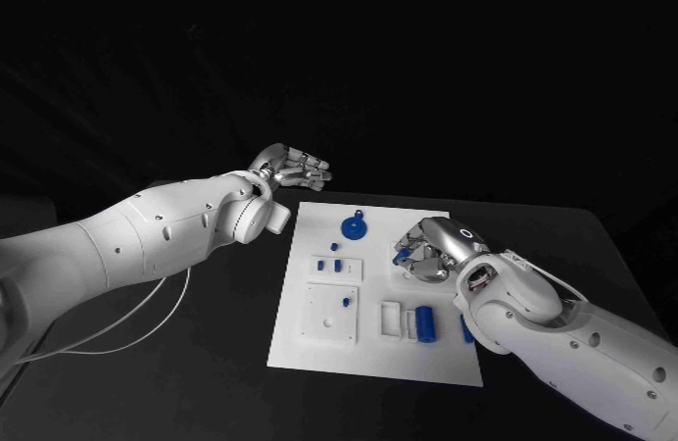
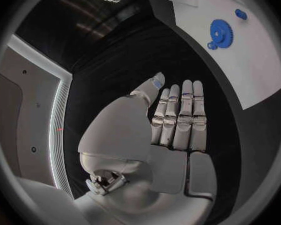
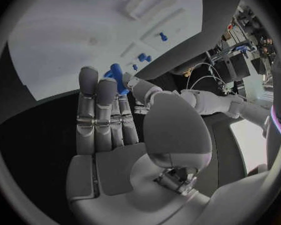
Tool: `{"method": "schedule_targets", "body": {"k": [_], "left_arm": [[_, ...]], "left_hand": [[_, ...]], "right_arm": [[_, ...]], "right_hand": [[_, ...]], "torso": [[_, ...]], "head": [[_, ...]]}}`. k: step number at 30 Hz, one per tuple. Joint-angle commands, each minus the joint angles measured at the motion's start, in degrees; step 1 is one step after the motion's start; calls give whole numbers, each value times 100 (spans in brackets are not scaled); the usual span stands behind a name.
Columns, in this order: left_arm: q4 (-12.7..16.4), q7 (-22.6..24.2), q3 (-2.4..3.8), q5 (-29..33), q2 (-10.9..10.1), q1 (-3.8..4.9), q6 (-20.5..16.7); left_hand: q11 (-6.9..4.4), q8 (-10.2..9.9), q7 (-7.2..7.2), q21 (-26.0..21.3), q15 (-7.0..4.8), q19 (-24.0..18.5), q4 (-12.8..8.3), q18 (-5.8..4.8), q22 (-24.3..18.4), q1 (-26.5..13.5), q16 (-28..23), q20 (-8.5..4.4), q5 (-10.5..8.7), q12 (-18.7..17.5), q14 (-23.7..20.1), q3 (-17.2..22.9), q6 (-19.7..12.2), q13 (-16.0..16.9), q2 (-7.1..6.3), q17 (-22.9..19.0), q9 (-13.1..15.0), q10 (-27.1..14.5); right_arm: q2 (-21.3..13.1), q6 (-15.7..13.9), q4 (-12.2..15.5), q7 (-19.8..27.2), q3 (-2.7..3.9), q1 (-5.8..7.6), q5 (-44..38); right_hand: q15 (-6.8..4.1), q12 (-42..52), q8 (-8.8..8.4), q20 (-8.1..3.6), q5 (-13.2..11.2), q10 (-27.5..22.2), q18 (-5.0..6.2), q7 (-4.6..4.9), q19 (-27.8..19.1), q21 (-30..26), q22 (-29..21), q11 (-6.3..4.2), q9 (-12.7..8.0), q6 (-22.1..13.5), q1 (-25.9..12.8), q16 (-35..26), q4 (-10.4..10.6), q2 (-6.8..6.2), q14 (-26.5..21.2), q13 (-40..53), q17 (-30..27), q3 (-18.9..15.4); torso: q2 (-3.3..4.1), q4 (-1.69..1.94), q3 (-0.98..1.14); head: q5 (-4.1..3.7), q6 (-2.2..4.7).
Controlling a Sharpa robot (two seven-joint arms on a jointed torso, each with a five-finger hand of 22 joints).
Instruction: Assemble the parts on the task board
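The white task board (image 1: 318,309) lies mid-table. On it are a blue gear (image 1: 355,228) near the far edge, small blue pegs (image 1: 328,263) below it, and a blue cylinder (image 1: 424,321) in a slot near the front right. My right hand (image 1: 431,250) hovers over the board's right side, fingers closed on a small blue piece; the gear (image 3: 117,75) shows just past its fingertips. My left hand (image 1: 290,167) is above the bare table beyond the board's far left corner, fingers stretched out and holding nothing (image 2: 178,120). The gear (image 2: 220,32) lies apart from it on the board (image 2: 253,70).
Another blue piece (image 1: 465,328) lies at the board's right edge, partly hidden by my right forearm. A white cable (image 1: 134,318) loops over the table under my left arm. Black table (image 1: 212,363) lies left of and in front of the board.
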Motion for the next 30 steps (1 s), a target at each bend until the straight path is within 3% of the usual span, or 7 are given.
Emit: {"method": "schedule_targets", "body": {"k": [1,6,12,15,24,30], "left_arm": [[2,18,4,-15,21,3,71],[-12,22,4,-14,47,3,67],[-51,22,4,-2,104,3,71],[-69,23,3,2,137,3,76],[-92,24,2,11,215,3,95],[-99,25,2,13,227,3,98]], "left_hand": [[-10,-7,-7,-7,-21,29,22,-50,-6,-21,-15,3,10,-10,-25,5,-39,-1,7,6,4,-34],[-11,-5,-8,-4,-22,33,33,-49,-19,-7,-14,2,9,-9,-23,11,-37,0,0,7,5,-32],[-11,-5,-8,-4,-22,33,33,-49,-19,-7,-14,2,9,-9,-23,11,-37,0,0,7,5,-32],[-11,-5,-8,-4,-22,33,33,-49,-19,-7,-14,2,9,-9,-23,11,-37,0,0,7,5,-32],[-11,-5,-8,-4,-22,33,33,-49,-19,-7,-14,2,9,-9,-23,11,-37,0,0,7,5,-32],[-11,-5,-8,-4,-22,33,33,-49,-19,-7,-14,2,9,-9,-23,11,-37,0,0,7,5,-32]], "right_arm": [[55,32,113,172,8,-2,365],[253,102,174,261,-62,-3,327],[475,150,227,334,-249,-3,241],[593,145,231,371,-381,-3,146],[883,133,74,459,-903,18,-97],[1019,127,-39,486,-1055,25,-213]], "right_hand": [[-33,13,17,-22,39,120,121,-33,204,23,10,-75,4,81,-31,-40,-30,53,13,-5,11,-14],[-33,13,19,-18,39,114,119,-31,204,14,15,-74,3,76,-30,-51,-52,79,14,-6,20,-45],[-32,13,18,-20,39,117,120,-31,207,11,21,-74,2,79,-30,-55,-79,94,17,-6,29,-53],[-33,12,18,-19,39,119,118,-32,211,12,30,-75,1,84,-41,-57,-109,107,21,-6,41,-59],[-33,12,18,-21,39,121,121,-33,211,14,43,-74,-1,87,-51,-64,-142,119,23,-6,51,-52],[-34,12,18,-21,39,124,122,-33,213,28,57,-74,-2,91,-57,-65,-163,123,26,-6,58,-46]], "torso": [[-2,4,-10],[-7,7,-12],[-9,15,-15],[-8,10,-21],[4,19,-1],[10,12,6]], "head": [[35,-11],[64,1],[136,-3],[174,0],[240,-19],[273,-33]]}}
